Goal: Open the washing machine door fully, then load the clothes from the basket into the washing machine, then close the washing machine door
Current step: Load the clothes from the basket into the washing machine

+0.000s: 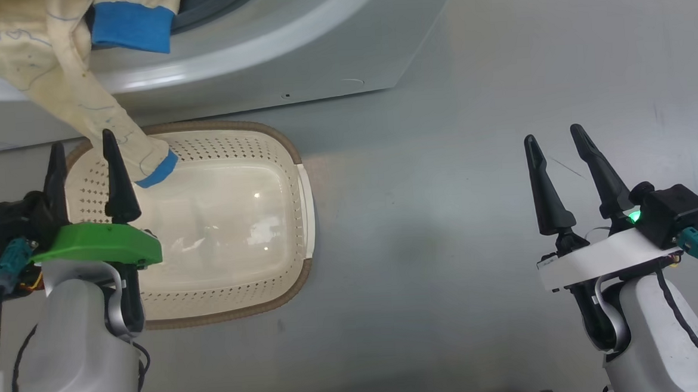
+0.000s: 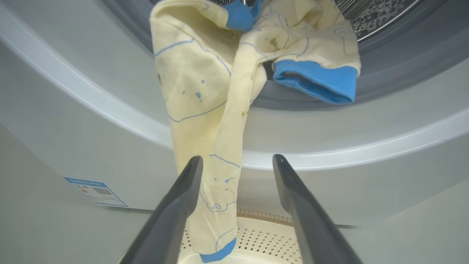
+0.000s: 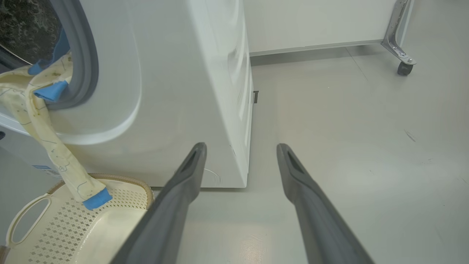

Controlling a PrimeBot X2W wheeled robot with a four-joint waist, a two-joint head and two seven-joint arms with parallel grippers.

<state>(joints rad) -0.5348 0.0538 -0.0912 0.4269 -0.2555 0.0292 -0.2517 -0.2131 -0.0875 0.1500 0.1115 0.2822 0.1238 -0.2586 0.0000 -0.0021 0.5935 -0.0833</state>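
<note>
Cream-yellow clothes (image 1: 48, 50) with blue cuffs lie over the lip of the washing machine (image 1: 270, 57) opening. One long sleeve (image 2: 216, 176) hangs down the white front, and its blue cuff (image 3: 96, 198) reaches the inner back wall of the cream basket (image 1: 234, 166) on the floor. My left gripper (image 1: 82, 151) stands open over the basket's left side, the sleeve just right of its tips; in the left wrist view the left gripper (image 2: 237, 161) frames the sleeve without touching it. My right gripper (image 1: 556, 136) hangs open over bare floor, far right. The washing machine door is out of view.
The basket (image 3: 44, 227) holds nothing but the cuff's end. Grey floor (image 1: 445, 215) spreads right of the machine and basket. A small blue label (image 2: 96, 191) sits low on the washer front. A metal leg with a castor (image 3: 403, 66) stands at the far right by the wall.
</note>
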